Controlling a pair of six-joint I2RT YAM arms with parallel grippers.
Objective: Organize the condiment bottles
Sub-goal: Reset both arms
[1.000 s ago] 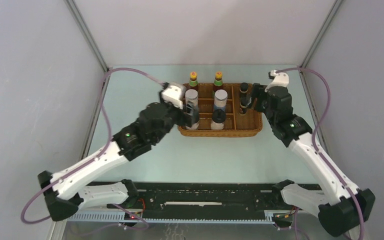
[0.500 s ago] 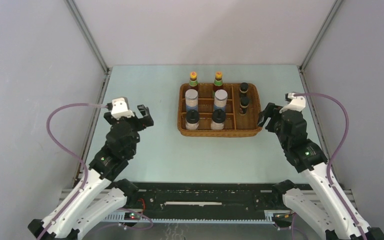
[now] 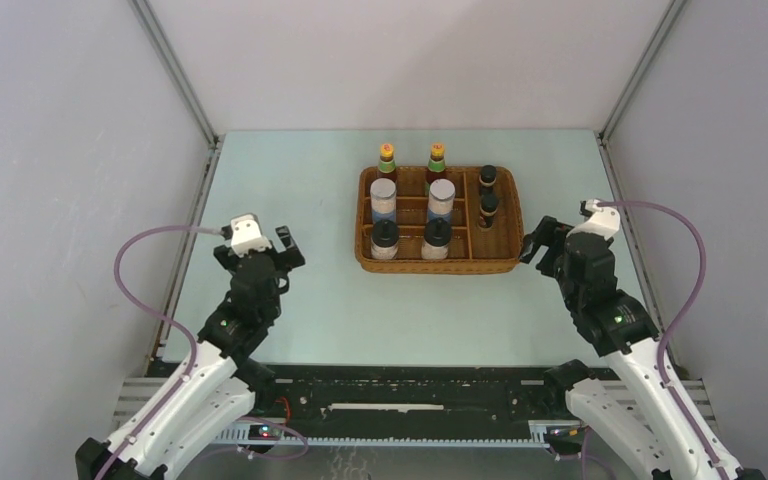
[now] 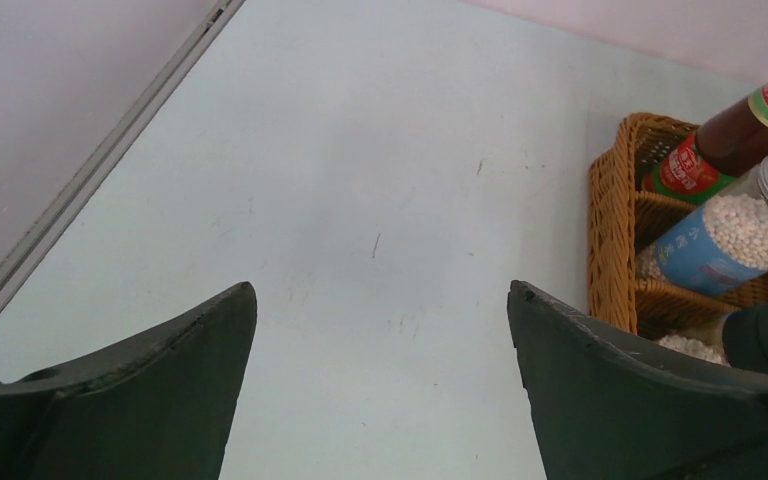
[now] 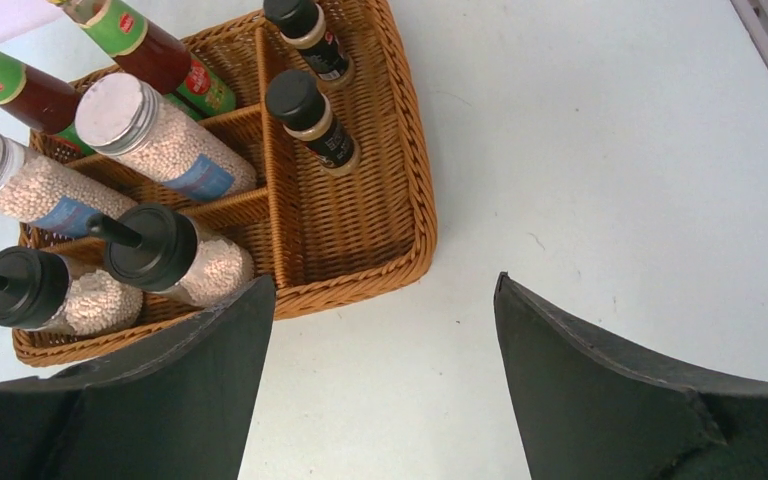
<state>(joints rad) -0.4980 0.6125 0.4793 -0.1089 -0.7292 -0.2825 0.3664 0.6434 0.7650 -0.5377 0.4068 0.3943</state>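
The condiment bottles all stand in the brown wicker tray [image 3: 440,267]. Two yellow-capped sauce bottles [image 3: 387,160] are at its back. Two silver-topped shakers [image 3: 383,200] fill the middle, and two white black-capped bottles [image 3: 385,240] stand in front. Two tiny dark bottles [image 3: 487,192] occupy the right compartment [image 5: 312,115]. My left gripper [image 3: 256,247] [image 4: 380,300] hangs open over bare table left of the tray, holding nothing. My right gripper [image 3: 543,240] [image 5: 385,285] is open just off the tray's front right corner [image 5: 420,200], also holding nothing.
Grey enclosure walls with metal corner posts [image 3: 175,75] border the pale green table [image 3: 290,180] on three sides. A black rail [image 3: 400,395] with the arm bases runs along the near edge. Purple cables [image 3: 135,270] loop from both wrists.
Both arms have drawn back from the tray toward the near edge, the left one a long way to the left. Both grippers let go of bottles and have opened wider.
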